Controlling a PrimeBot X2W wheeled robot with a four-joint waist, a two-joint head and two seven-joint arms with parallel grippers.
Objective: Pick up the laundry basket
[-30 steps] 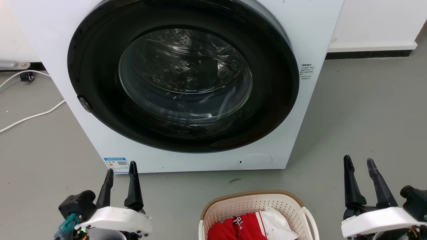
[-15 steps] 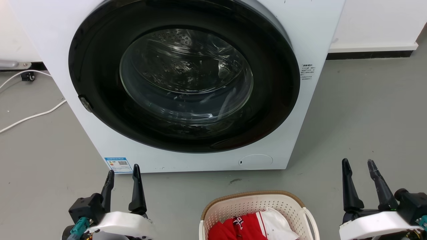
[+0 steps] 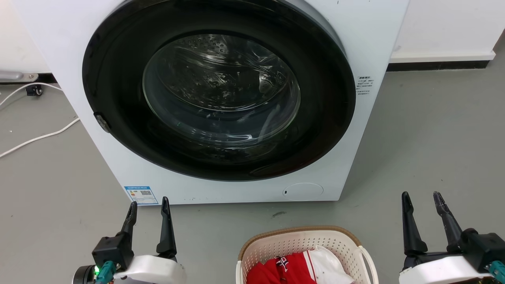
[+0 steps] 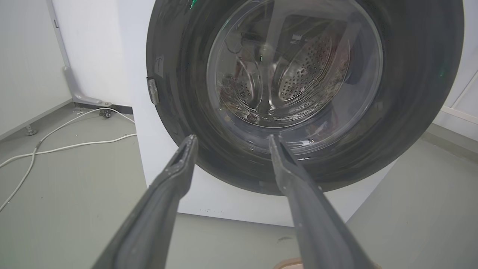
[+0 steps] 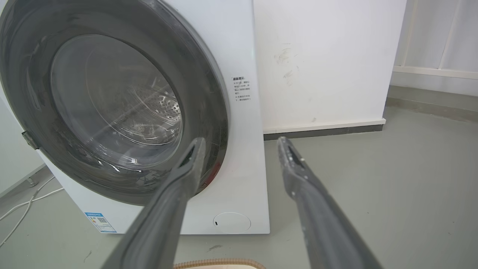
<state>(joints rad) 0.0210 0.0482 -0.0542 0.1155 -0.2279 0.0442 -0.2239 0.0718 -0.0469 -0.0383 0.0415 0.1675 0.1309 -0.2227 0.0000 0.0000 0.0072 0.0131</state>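
Note:
The laundry basket (image 3: 276,244) sits on the floor at the bottom centre of the head view, cream-white and perforated with a brown woven-look rim and a white loop handle (image 3: 369,260) on its right side. Red and white clothes (image 3: 300,268) lie inside it. A sliver of its brown rim (image 5: 220,263) shows at the bottom of the right wrist view. My left gripper (image 3: 148,205) stands open to the basket's left, fingers pointing at the washer. My right gripper (image 3: 421,196) stands open to the basket's right. Both are apart from the basket and hold nothing.
A white front-loading washer (image 3: 221,98) with a shut dark round glass door stands close behind the basket. White cables (image 3: 39,136) run over the grey floor at the left. A white wall with a dark baseboard (image 3: 438,63) lies to the right.
Both grippers have drawn back toward the bottom of the head view. The left one has shifted slightly right. The basket has not moved.

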